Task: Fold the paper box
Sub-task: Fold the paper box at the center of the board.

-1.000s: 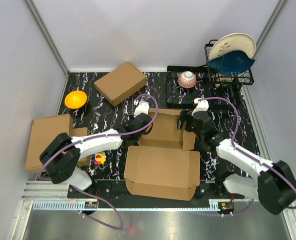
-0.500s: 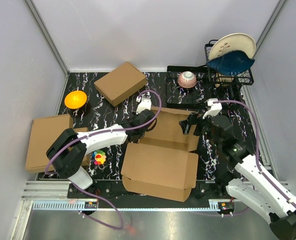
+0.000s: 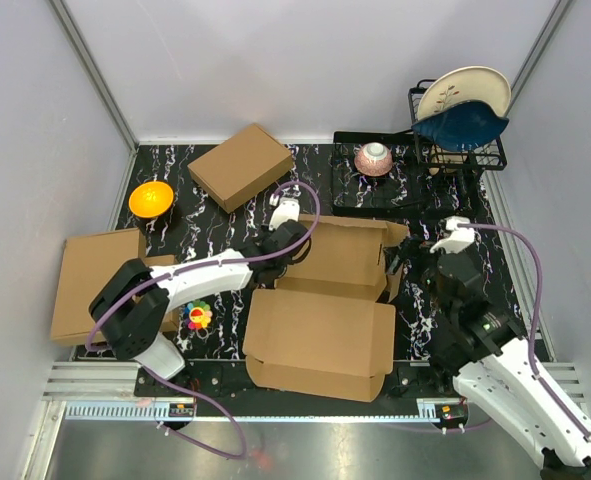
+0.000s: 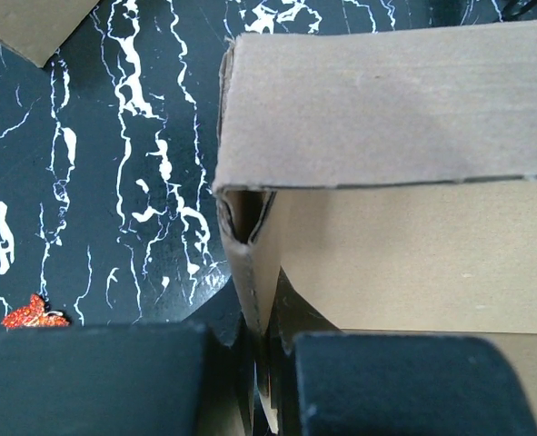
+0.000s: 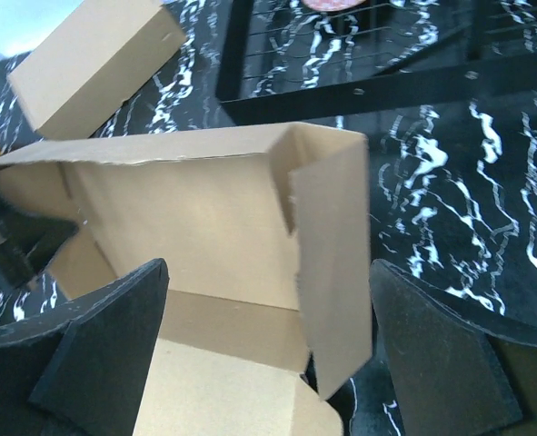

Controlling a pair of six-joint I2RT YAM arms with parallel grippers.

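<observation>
Two hands flank the box (image 3: pixel 320 335). Left hand (image 3: pixel 278 243) grips its left wall; right hand (image 3: pixel 412 272), released, faces the right wall.

Paper box (image 3: pixel 325 325): we see it in the middle of the black marbled surface (image 3: pixel 200 232), with a wide panel flat on the near side and its far walls raised.
Left tool (image 3: pixel 293 255): we find it against the box's left wall.
Right tool (image 3: pixel 413 272): just beside the right wall, fingers spread.
Far left: a closed cardboard box (image 3: pixel 240 165) and an orange bowl (image 3: pixel 151 198).
Far right: a dish rack (image 3: pixel 462 152) holding a plate (image 3: pixel 465 90).
</observation>
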